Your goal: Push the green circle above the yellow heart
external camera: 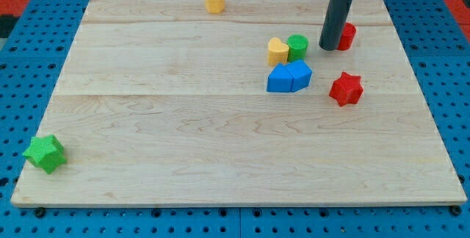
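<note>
The green circle (297,48) stands on the wooden board (183,135), touching the right side of the yellow heart (277,51). Both sit right of centre in the upper half of the view. My tip (330,48) is just right of the green circle, with a small gap between them. The rod comes down from the view's top and hides part of a red block (346,36) behind it.
Two blue blocks (288,76) sit together right below the heart and circle. A red star (346,88) lies to their right. A yellow hexagon (214,0) is at the top edge. A green star (45,153) is at the bottom left corner.
</note>
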{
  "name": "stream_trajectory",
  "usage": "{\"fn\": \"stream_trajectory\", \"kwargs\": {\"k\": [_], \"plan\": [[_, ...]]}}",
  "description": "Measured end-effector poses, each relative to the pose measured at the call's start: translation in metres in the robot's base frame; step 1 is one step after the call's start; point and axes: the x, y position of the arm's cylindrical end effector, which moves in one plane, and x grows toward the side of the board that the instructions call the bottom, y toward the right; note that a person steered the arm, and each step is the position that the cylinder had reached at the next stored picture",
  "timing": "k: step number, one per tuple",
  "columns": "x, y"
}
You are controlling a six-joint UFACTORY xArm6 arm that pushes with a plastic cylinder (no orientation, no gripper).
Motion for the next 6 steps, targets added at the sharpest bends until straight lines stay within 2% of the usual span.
{"fn": "stream_trajectory", "kwargs": {"k": [1, 3, 4, 5, 6], "plan": [[-0.005, -0.046], [-0.044, -0.122], [-0.064, -0.117], [-0.064, -0.092], [-0.04, -0.08]]}}
